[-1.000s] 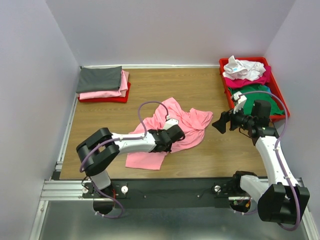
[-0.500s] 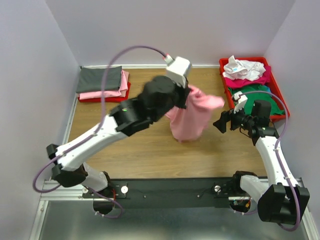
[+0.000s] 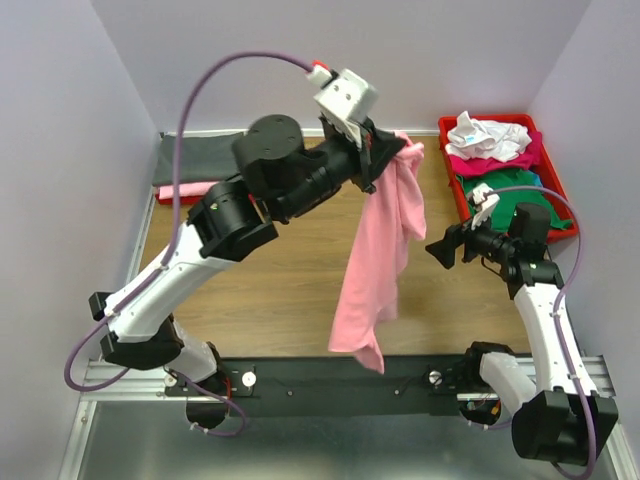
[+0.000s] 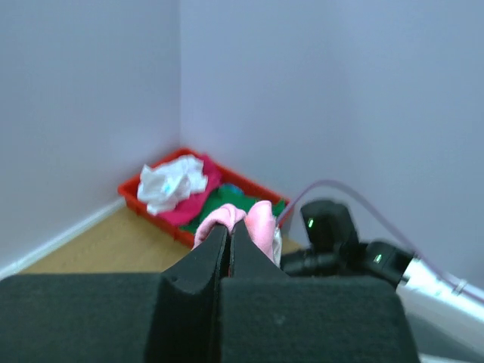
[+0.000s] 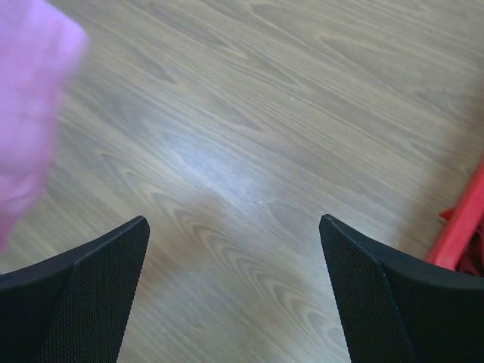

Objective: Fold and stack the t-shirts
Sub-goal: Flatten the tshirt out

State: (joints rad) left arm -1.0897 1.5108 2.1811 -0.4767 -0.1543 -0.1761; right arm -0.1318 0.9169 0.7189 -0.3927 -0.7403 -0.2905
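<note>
Top external view: we see the left gripper (image 3: 388, 152) pinched tight on the pink t-shirt (image 3: 385, 240), dangling it high, its bottom end overlapping the table's (image 3: 270, 290) near edge. Right gripper (image 3: 437, 248) is spread wide just beside it, over bare wood.

A lab test cell: bare walls (image 3: 450, 50) enclose a table (image 3: 270, 285) edged with aluminium rail (image 3: 120, 380).

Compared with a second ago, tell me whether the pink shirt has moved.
Yes. The pink shirt, then crumpled on the table, now hangs from the left gripper, lifted up and toward the red tray on the right.
</note>
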